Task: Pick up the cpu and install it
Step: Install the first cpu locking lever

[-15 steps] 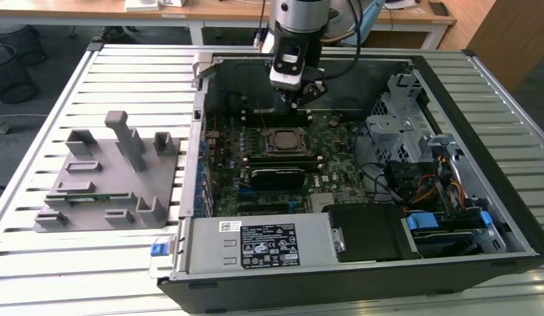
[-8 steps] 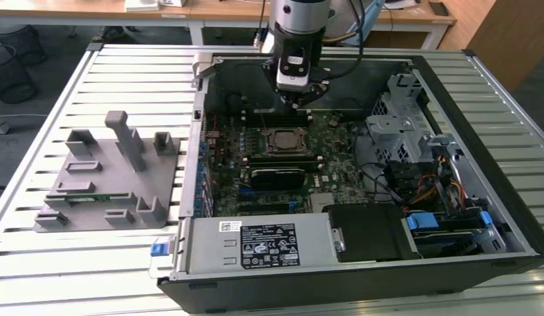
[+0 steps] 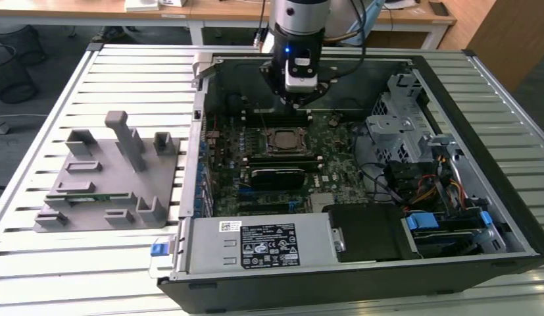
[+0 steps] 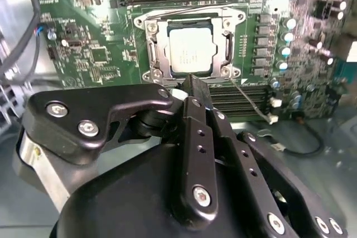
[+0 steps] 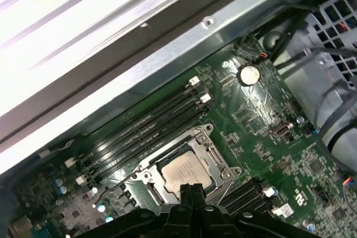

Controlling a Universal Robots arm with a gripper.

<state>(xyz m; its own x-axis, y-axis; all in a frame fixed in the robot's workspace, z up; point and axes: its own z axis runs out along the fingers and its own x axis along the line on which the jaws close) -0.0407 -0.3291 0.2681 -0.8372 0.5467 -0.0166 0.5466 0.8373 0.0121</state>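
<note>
On the exterior view's left, a grey blocky plastic fixture (image 3: 105,184) sits on the ribbed metal bench (image 3: 43,263). Mid-case, the cpu (image 4: 189,52) lies flat in its socket frame (image 4: 158,48), its matt silver lid ringed by green board. It is probably light, stiff and fragile underneath, best held by its edges. The tool (image 4: 188,85) hovers near it, fingers pressed together, empty
</note>
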